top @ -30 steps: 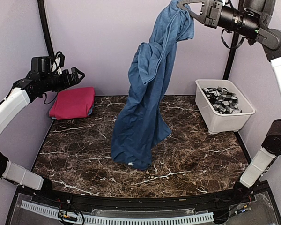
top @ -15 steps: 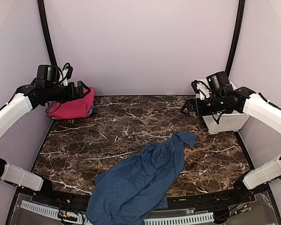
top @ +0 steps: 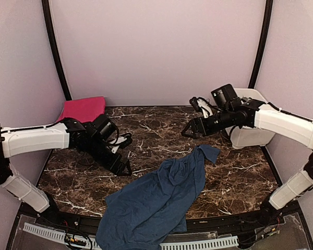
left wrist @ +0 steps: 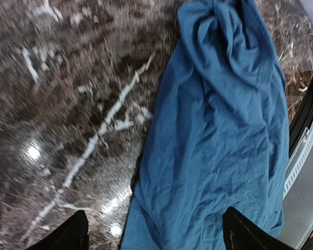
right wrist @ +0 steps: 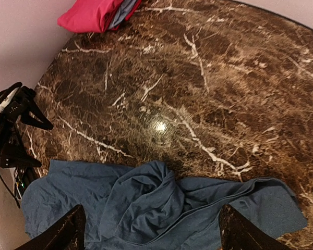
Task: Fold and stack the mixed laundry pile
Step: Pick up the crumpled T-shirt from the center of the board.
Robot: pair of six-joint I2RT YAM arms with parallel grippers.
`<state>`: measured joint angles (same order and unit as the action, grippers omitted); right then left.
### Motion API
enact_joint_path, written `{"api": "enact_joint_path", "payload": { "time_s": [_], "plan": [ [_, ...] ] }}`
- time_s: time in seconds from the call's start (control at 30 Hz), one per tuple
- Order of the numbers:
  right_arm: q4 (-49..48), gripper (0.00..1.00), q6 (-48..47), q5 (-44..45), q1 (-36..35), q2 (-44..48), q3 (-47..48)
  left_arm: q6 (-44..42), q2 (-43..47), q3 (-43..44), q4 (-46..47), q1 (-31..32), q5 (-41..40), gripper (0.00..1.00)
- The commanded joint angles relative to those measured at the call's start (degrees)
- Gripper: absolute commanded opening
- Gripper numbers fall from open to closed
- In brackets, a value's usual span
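A dark blue garment (top: 156, 208) lies crumpled on the marble table, stretching from the centre to the front edge and over it. My left gripper (top: 124, 167) is low over the table just left of it. It is open, and in the left wrist view (left wrist: 156, 239) the blue cloth (left wrist: 219, 130) lies under it. My right gripper (top: 187, 131) hovers open above and behind the garment's far end; in its wrist view (right wrist: 151, 237) the bunched cloth (right wrist: 161, 208) lies below. A folded magenta-pink garment (top: 83, 108) sits at the back left, with a light blue layer (right wrist: 126, 9) under it.
A white plastic tub (top: 248, 138) stands at the back right, mostly behind my right arm. Black frame posts rise at both back corners. The left gripper (right wrist: 15, 125) shows at the left edge of the right wrist view.
The right gripper opened and dropped the blue garment, which fell from hanging to lying on the table. The right arm came down. The left arm swung from the pink stack down to the table.
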<state>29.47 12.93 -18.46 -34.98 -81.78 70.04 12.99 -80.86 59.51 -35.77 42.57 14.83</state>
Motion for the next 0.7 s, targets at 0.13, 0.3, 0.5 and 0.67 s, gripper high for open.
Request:
{"api": "enact_joint_path", "payload": {
  "time_s": [0.13, 0.3, 0.5, 0.67],
  "plan": [
    [-2.45, 0.84, -2.27, -5.23, -3.25, -5.67, -3.39, 4.74, -8.05, -5.66, -1.78, 7.67, 0.77, 0.85],
    [-2.72, 0.83, -2.42, -6.62, -3.25, -7.08, -4.27, 5.73, -16.35, -4.23, -2.61, 9.75, -1.37, 0.77],
    [-4.09, 0.82, -2.49, -6.65, -3.58, -9.68, -5.51, 6.05, -21.65, -1.33, -3.61, 5.87, -10.65, 0.48],
    [-5.65, 0.80, -2.28, -6.24, -3.51, -10.75, -5.40, 3.34, -22.01, 8.37, -3.13, -6.02, -14.81, 0.11]
  ]
}}
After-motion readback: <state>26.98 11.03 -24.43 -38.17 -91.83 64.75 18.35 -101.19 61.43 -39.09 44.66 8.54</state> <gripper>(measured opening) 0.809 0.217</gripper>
